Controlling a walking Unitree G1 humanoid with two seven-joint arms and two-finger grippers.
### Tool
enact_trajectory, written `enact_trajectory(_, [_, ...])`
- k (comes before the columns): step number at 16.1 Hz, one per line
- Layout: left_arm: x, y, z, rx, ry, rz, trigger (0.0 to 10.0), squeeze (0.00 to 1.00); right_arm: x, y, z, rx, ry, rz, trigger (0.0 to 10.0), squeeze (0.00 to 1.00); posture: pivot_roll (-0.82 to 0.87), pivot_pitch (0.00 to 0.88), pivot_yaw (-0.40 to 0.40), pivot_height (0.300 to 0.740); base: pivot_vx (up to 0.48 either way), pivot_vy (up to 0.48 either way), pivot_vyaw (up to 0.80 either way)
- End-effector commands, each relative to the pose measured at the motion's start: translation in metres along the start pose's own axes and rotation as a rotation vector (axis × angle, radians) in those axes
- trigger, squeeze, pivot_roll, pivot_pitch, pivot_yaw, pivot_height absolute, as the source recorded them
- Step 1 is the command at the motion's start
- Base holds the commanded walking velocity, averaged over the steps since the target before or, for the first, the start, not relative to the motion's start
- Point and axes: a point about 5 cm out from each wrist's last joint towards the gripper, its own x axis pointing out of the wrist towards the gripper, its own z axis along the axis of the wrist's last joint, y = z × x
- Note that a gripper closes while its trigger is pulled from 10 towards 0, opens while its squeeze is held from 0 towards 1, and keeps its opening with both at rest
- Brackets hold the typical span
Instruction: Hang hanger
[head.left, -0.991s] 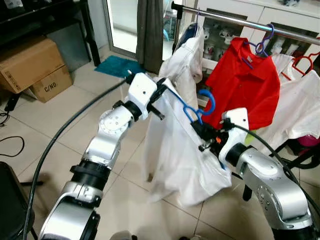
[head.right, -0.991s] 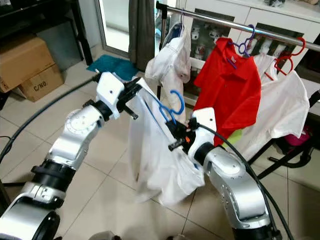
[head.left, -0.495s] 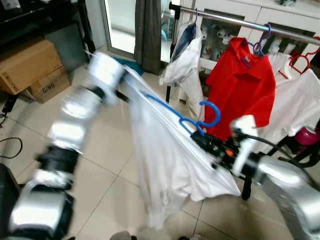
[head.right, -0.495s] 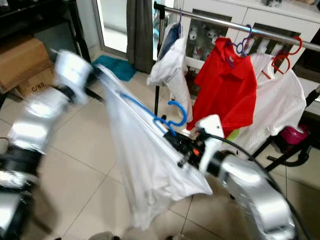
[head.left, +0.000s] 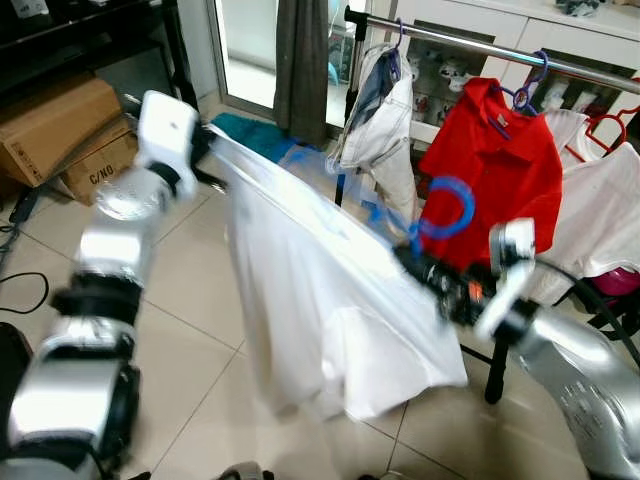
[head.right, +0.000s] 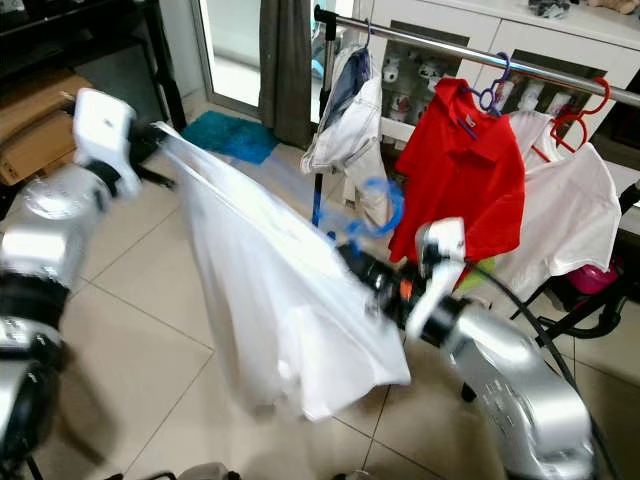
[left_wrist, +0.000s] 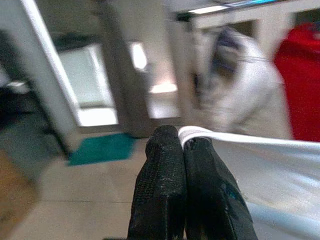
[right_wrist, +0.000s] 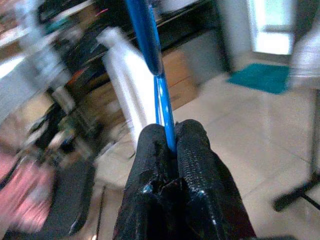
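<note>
Both sets of jaws are pressed tight together: the right gripper (right_wrist: 172, 145) pinches the thin blue plastic hanger (right_wrist: 159, 100) between its black fingers, and the left gripper (left_wrist: 181, 145) clamps a folded edge of the white cotton shirt (head.left: 320, 300). Nearest the camera, at lower right of the head view, the silver right arm (head.left: 570, 370) reaches in toward the middle of the frame, with the hanger's round hook (head.left: 447, 208) standing blurred just above the gripper. That shirt hangs on the hanger and stretches from there up to the left gripper at upper left, its body sagging down toward the pale tiled floor (head.left: 190, 330) at centre. The silver left arm (head.left: 110, 260) rises along the left edge. Farther back, across the upper right, a metal clothes rail (head.left: 470, 45) carries another white garment (head.left: 385, 130), a red polo shirt (head.left: 490, 170) on a purple hanger, and a further white shirt (head.left: 605, 215). Beyond, at upper left, sit brown cardboard boxes (head.left: 70, 135) and a teal floor mat (head.left: 250, 130).
</note>
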Motion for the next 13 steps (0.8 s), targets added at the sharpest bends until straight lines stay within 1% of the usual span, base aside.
enact_trajectory(1, [0.002, -0.025, -0.002, -0.009, 0.001, -0.117, 0.0, 0.0, 0.0, -0.015, 0.002, 0.046, -0.02, -0.15, 0.0, 0.0, -0.01, 0.0, -0.039, 0.74, 0.0, 0.0, 0.0])
enact_trajectory(2, [0.003, -0.049, -0.005, -0.021, 0.001, -0.21, 0.0, 0.0, 0.006, -0.018, 0.005, 0.101, -0.069, -0.212, 0.0, 0.0, -0.01, 0.0, -0.041, 0.74, 0.0, 0.0, 0.0])
enact_trajectory(3, [0.002, -0.067, -0.007, -0.031, 0.004, -0.272, 0.0, 0.0, 0.01, -0.019, 0.006, 0.146, -0.105, -0.249, 0.0, 0.0, -0.01, 0.0, -0.045, 0.74, 0.0, 0.0, 0.0])
enact_trajectory(4, [-0.001, -0.117, -0.01, -0.062, 0.006, -0.43, 0.0, 0.0, 0.019, -0.021, 0.011, 0.238, -0.185, -0.324, 0.0, 0.0, 0.0, 0.0, -0.046, 0.74, 0.0, 0.0, 0.0])
enact_trajectory(5, [-0.003, -0.134, -0.01, -0.075, 0.004, -0.484, 0.0, 0.0, 0.021, -0.023, 0.012, 0.264, -0.207, -0.359, 0.0, 0.0, 0.0, 0.0, -0.047, 0.74, 0.0, 0.0, 0.0])
enact_trajectory(6, [-0.007, -0.158, -0.009, -0.092, -0.003, -0.566, 0.0, 0.0, 0.023, -0.028, 0.014, 0.293, -0.237, -0.427, 0.0, 0.0, 0.0, 0.0, -0.047, 0.74, 0.0, 0.0, 0.0])
enact_trajectory(7, [-0.011, -0.171, -0.007, -0.097, -0.009, -0.606, 0.0, 0.0, 0.023, -0.035, 0.015, 0.299, -0.255, -0.49, 0.0, 0.0, 0.0, 0.0, -0.048, 0.74, 0.0, 0.0, 0.0])
enact_trajectory(8, [-0.014, -0.176, -0.005, -0.112, -0.014, -0.614, 0.0, 0.0, 0.02, -0.042, 0.016, 0.275, -0.257, -0.562, 0.0, 0.0, 0.0, 0.0, -0.046, 0.74, 0.0, 0.0, 0.0])
enact_trajectory(9, [-0.017, -0.171, -0.006, -0.135, -0.007, -0.576, 0.0, 0.0, 0.016, -0.048, 0.012, 0.218, -0.209, -0.62, 0.0, 0.0, -0.01, 0.0, -0.043, 0.74, 0.0, 0.0, 0.0])
enact_trajectory(10, [-0.018, -0.167, -0.007, -0.145, -0.002, -0.553, 0.0, 0.0, 0.014, -0.05, 0.009, 0.194, -0.186, -0.637, 0.0, 0.0, -0.01, 0.0, -0.042, 0.74, 0.0, 0.0, 0.0])
enact_trajectory(11, [-0.021, -0.154, -0.012, -0.164, 0.019, -0.47, 0.0, 0.0, 0.01, -0.052, 0.0, 0.151, -0.102, -0.662, 9.0, 0.0, -0.01, 0.0, -0.033, 0.74, 0.0, 0.0, 0.0])
enact_trajectory(12, [-0.026, -0.138, -0.019, -0.178, 0.048, -0.373, 0.0, 0.0, 0.005, -0.052, -0.008, 0.083, -0.039, -0.679, 10.0, 0.0, -0.01, 0.0, -0.029, 0.74, 0.0, 0.0, 0.0])
enact_trajectory(13, [-0.034, -0.119, -0.032, -0.196, 0.087, -0.25, 10.0, 0.0, -0.001, -0.05, -0.019, 0.028, 0.047, -0.675, 10.0, 0.0, -0.01, 0.0, -0.032, 0.74, 0.0, 0.0, 0.0])
